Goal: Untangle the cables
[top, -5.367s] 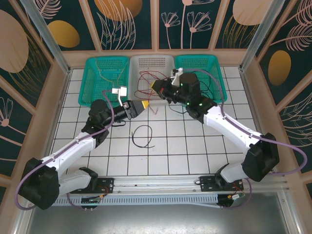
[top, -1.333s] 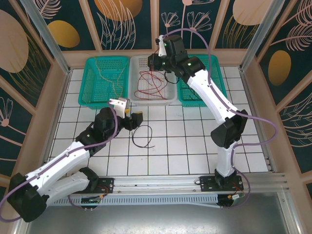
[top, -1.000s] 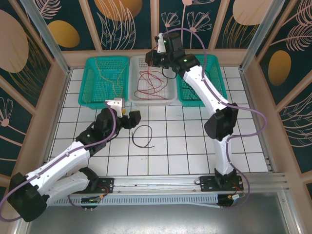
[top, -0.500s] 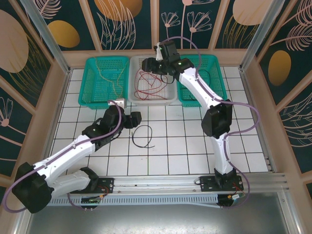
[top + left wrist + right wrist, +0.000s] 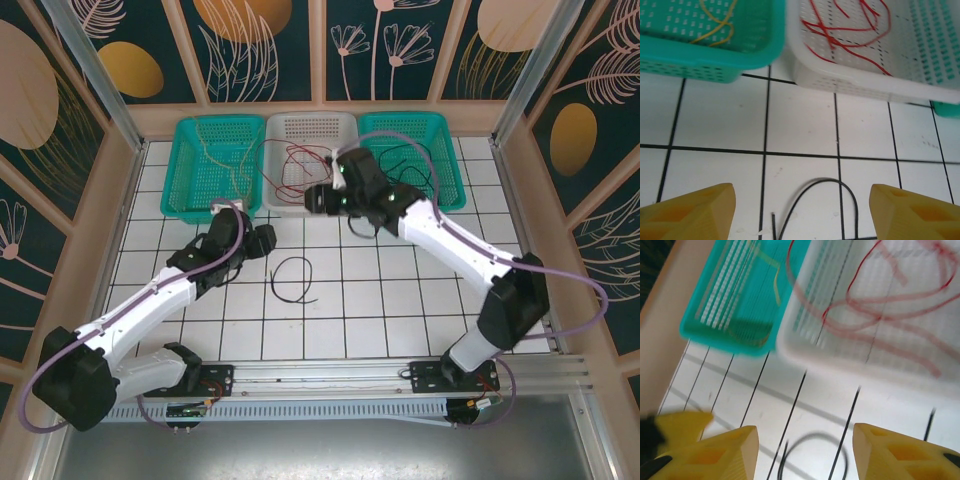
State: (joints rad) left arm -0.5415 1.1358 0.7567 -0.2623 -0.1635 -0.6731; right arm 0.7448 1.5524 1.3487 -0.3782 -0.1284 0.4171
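Left wrist view — left pincer [image 5: 801, 192] spread wide, empty; black cable [image 5: 827, 180] looped on tiles [image 5: 800, 120] between its tips. Straight ahead, red cables [image 5: 855, 29] in white basket [image 5: 865, 85]; ahead-left, yellow cables [image 5: 720, 31] in teal basket [image 5: 705, 62]. Right pincer [image 5: 801, 432] agape too — empty.

Thin red cables [image 5: 845, 35] lie loosely tangled inside the white basket [image 5: 865, 87]. Yellowish cables [image 5: 727, 22] rest in the teal basket [image 5: 705, 62] left of it. A black cable [image 5: 827, 179] curls in an open loop just in front.
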